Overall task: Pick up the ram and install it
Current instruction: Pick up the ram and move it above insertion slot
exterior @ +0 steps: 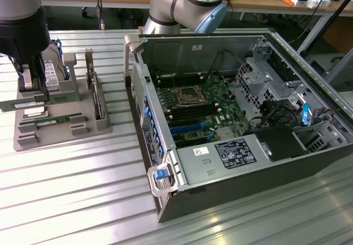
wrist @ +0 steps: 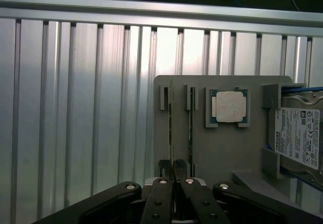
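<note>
My jaws pinch the thin green ram stick (wrist: pixel 171 114) at a grey plastic holder (wrist: pixel 222 153); beside them stand a second green stick (wrist: pixel 191 133), a square silver processor (wrist: pixel 228 106) and a white-labelled hard drive (wrist: pixel 298 138).

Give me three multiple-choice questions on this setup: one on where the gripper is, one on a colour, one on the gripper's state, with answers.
1. The gripper is:
A) at the grey fixture
B) above the motherboard
C) over the power supply

2. The tab at the computer case's near corner is:
A) red
B) blue
C) yellow

3. The gripper is:
A) wide open
B) shut on the hard drive
C) shut on the ram

Answers:
1 A: it hangs over the fixture at the exterior view's left.
2 B: the tab shows blue against silver metal.
3 C: in the wrist view the fingers press together around the thin stick's edge.
</note>
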Tool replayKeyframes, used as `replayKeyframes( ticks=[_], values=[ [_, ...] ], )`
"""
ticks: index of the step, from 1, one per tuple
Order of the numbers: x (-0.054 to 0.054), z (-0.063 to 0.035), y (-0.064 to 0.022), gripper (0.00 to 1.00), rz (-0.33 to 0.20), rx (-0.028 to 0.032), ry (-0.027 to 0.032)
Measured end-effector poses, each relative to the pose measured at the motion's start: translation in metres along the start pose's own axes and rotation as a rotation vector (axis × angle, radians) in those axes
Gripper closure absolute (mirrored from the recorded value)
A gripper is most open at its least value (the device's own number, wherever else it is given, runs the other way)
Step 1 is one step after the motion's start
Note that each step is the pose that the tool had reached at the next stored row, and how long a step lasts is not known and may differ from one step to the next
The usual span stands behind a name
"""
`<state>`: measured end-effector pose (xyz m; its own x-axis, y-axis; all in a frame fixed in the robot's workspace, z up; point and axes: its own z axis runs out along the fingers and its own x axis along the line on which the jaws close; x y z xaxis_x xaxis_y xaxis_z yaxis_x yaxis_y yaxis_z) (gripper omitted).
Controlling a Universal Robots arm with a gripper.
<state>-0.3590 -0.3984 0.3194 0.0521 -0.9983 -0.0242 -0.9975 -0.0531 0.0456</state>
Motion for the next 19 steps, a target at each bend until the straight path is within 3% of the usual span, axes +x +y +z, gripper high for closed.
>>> replayKeyframes(
  ticks=[19],
  values=[
    [0.000, -0.0127, 0.0006, 0.88, 0.000, 0.0002, -0.0001]
  ],
)
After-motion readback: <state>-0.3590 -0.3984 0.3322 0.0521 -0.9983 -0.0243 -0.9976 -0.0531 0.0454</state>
